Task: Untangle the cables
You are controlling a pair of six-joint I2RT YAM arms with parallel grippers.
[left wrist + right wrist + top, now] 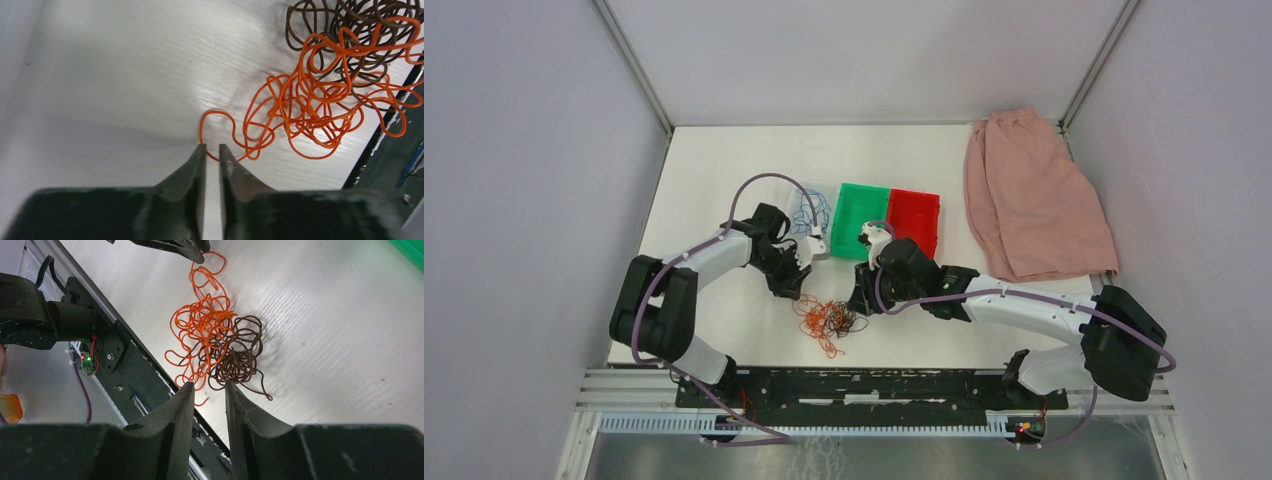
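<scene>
The cables lie in a tangle (829,320) on the white table: an orange-red one (300,115) wound into a dark brown one (345,45). Both also show in the right wrist view, the orange (200,325) and the brown (237,355). A blue cable (806,215) lies apart in a clear bin. My left gripper (212,150) is at the tangle's left edge. Its jaws are a narrow gap apart, and one orange strand crosses between the tips. My right gripper (209,386) is open and empty, just above the tangle's right side.
A green bin (859,213) and a red bin (914,220) stand side by side behind the tangle. A pink cloth (1034,195) lies at the back right. The black mounting rail (874,385) runs along the table's near edge, close to the tangle.
</scene>
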